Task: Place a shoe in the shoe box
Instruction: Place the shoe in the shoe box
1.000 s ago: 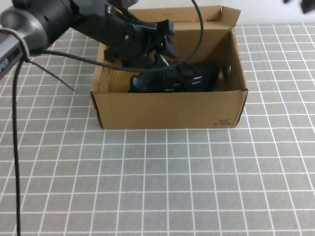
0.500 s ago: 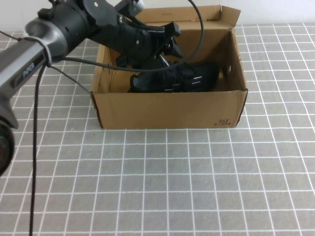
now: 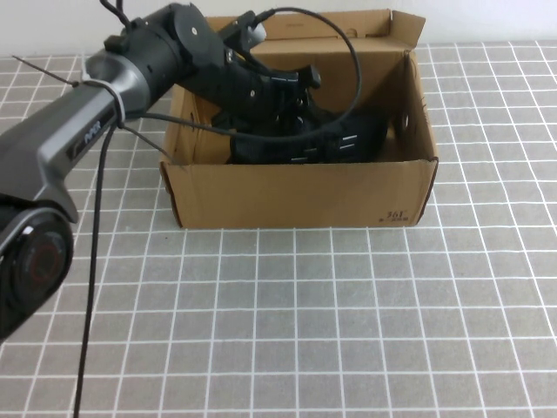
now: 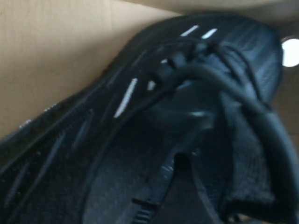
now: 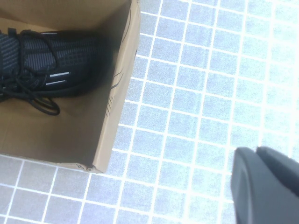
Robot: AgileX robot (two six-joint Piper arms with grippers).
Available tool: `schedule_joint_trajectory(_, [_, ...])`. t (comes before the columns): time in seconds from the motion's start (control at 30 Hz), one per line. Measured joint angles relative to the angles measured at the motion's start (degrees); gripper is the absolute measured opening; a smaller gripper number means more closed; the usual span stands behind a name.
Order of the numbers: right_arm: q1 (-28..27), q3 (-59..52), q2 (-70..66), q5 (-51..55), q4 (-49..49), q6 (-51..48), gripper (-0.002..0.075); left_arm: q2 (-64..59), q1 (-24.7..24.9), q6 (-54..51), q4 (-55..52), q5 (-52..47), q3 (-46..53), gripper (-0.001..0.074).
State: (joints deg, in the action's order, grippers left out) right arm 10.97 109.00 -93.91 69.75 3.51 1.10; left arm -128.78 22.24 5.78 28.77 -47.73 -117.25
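The black sneaker (image 3: 339, 139) lies on its sole inside the brown cardboard shoe box (image 3: 296, 196), toe toward the right wall. My left gripper (image 3: 301, 94) reaches down into the box from the left and sits right over the shoe's heel and laces, its fingers apart. The left wrist view is filled by the shoe (image 4: 154, 107) against the box wall (image 4: 56, 51). My right gripper (image 5: 258, 151) is shut and empty above the tiled table, right of the box (image 5: 119, 107). The shoe's toe (image 5: 51, 60) shows there too.
The box lid flap (image 3: 331, 22) stands open at the back. A black cable (image 3: 348, 61) loops from the left arm over the box. The grey tiled table (image 3: 305, 322) spreads around the box.
My left arm has dropped lower and reached deeper into the box, over the shoe. The shoe and the box have not moved.
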Motion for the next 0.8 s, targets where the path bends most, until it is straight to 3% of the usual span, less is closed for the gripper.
schedule_joint_trajectory(0.2, [0.0, 0.0, 0.0, 0.0, -0.1, 0.0, -0.0016, -2.0, 0.0, 0.0, 0.4, 2.3, 0.0, 0.0447])
schedule_joint_trajectory(0.47, [0.0, 0.0, 0.0, 0.0, -0.2, -0.3, -0.0016, -2.4, 0.0, 0.0, 2.4, 5.4, 0.0, 0.0382])
schedule_joint_trajectory(0.57, [0.0, 0.0, 0.0, 0.0, -0.2, -0.6, -0.0016, -2.9, 0.0, -0.3, 3.5, 5.8, 0.0, 0.0318])
schedule_joint_trajectory(0.8, [0.0, -0.1, 0.0, -0.1, -1.6, -1.7, -0.0016, -3.3, 0.0, -15.0, 10.4, 7.0, 0.0, 0.0053])
